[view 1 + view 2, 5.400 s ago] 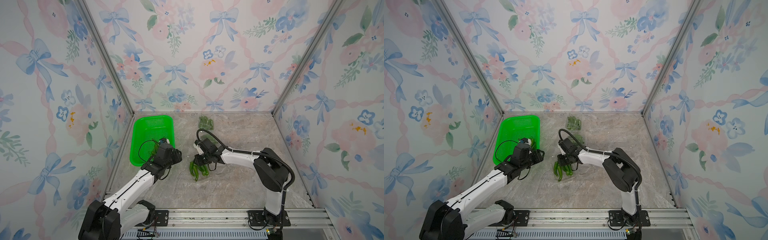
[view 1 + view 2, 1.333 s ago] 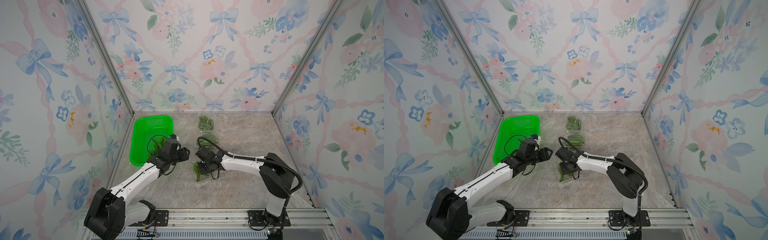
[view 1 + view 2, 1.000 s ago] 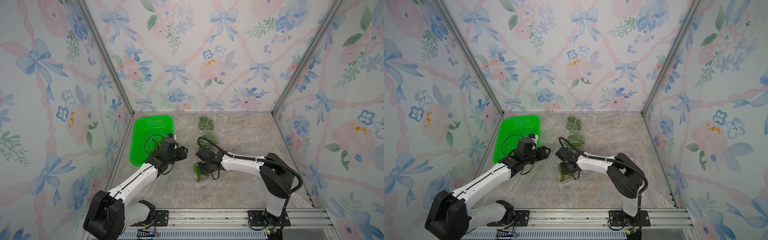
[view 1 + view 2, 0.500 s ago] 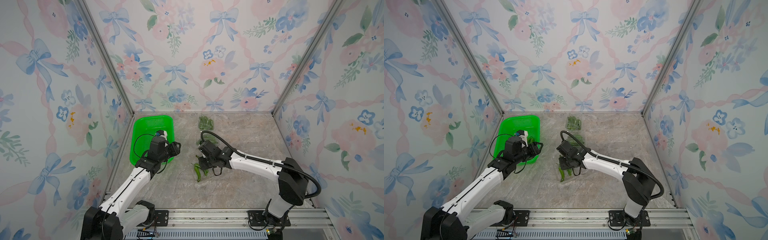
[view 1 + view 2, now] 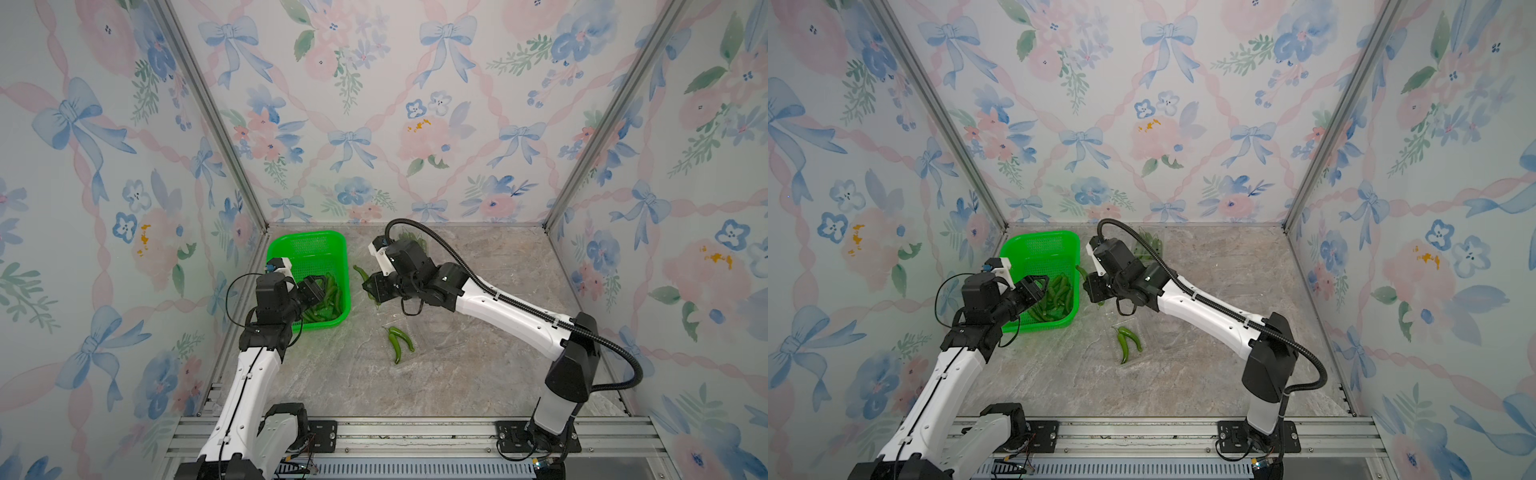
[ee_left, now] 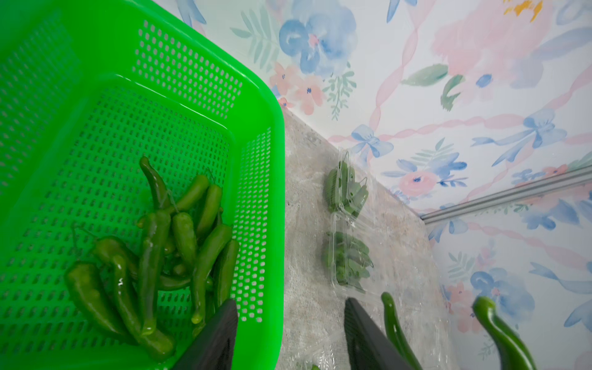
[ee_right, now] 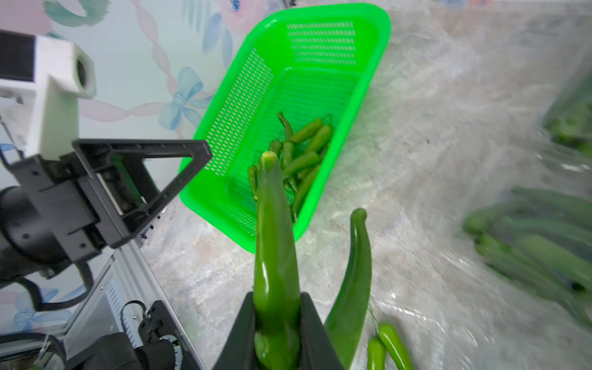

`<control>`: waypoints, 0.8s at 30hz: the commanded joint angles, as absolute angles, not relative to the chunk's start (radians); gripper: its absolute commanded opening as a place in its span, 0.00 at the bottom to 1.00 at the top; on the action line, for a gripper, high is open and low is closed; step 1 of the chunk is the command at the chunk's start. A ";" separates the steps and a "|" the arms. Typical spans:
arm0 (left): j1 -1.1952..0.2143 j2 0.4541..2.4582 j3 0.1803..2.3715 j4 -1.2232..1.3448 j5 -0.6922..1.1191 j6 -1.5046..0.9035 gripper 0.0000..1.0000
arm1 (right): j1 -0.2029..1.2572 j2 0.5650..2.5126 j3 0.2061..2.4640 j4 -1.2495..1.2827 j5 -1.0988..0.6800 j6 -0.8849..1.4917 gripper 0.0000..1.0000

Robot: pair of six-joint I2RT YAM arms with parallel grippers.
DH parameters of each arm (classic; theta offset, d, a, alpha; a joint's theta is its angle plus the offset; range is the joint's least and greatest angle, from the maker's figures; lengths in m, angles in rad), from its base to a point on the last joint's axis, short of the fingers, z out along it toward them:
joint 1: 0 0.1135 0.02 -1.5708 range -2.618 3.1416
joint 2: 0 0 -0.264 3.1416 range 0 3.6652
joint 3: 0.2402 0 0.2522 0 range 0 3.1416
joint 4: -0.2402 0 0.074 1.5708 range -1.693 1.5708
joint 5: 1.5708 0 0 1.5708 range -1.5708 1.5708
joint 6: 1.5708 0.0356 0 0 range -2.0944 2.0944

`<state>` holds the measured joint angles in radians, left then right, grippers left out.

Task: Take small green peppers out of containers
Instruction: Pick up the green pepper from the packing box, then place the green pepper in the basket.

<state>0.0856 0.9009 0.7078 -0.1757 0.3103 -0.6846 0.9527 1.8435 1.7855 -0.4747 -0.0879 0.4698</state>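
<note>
Since the right gripper [image 7: 277, 307] is clamped on one slim glossy dark-green chili pepper [image 7: 274, 240] near its end, with the long part sticking out toward the bright green perforated plastic basket [image 7: 381, 32], I read this as a carry to the drop point; in both top views the gripper [image 5: 370, 286] sits just beside the basket's wall, not yet over it; a second pepper [image 7: 352, 272] hangs against the jaws' side, and I cannot tell if it is pinched or just riding along, so it may drop short onto the grey marbled tabletop [image 5: 478, 374]. Left gripper [image 6: 291, 304] has its jaws apart with nothing between them, hovering over the basket's near corner above the heap of peppers [image 6: 179, 243]; it is moving clear of the right arm's path. Shallow clear plastic clamshell container [image 5: 409, 332] lies open mid-table with two peppers [image 5: 398, 343] in it, so that is likely the box being emptied; two more clear containers [image 6: 336, 283] sit near the back wall, both with peppers inside, lids hard to judge. Peppers: smooth, shiny, slightly curved, tapering to a point; with slick skin and a thin section, a narrow pinch could let one swivel.
</note>
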 commanded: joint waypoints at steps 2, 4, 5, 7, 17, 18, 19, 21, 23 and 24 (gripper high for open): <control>0.162 0.847 0.659 -0.188 0.403 -0.685 0.57 | 0.959 2.017 1.989 -0.498 -0.193 0.424 0.18; 0.190 0.838 0.646 -0.190 0.432 -0.688 0.57 | 0.959 2.100 2.106 -0.500 -0.226 0.417 0.18; 0.200 0.832 0.636 -0.191 0.440 -0.694 0.57 | 0.959 2.149 2.172 -0.511 -0.239 0.422 0.19; 0.206 0.818 0.623 -0.190 0.448 -0.703 0.57 | 0.959 2.258 2.317 -0.543 -0.276 0.426 0.19; 0.215 0.728 0.538 -0.195 0.485 -0.718 0.57 | 0.929 2.600 2.612 -0.479 -0.359 0.509 0.21; 0.216 0.726 0.531 -0.197 0.489 -0.718 0.57 | 0.931 2.607 2.611 -0.486 -0.352 0.499 0.23; 0.216 0.727 0.525 -0.197 0.492 -0.716 0.57 | 0.927 2.615 2.617 -0.497 -0.356 0.499 0.25; 0.217 0.734 0.517 -0.199 0.501 -0.713 0.57 | 0.919 2.624 2.620 -0.514 -0.382 0.505 0.31; 0.217 0.743 0.517 -0.198 0.515 -0.707 0.57 | 0.912 2.614 2.618 -0.547 -0.382 0.488 0.37; 0.216 0.745 0.518 -0.198 0.520 -0.702 0.56 | 0.910 2.600 2.612 -0.564 -0.375 0.469 0.38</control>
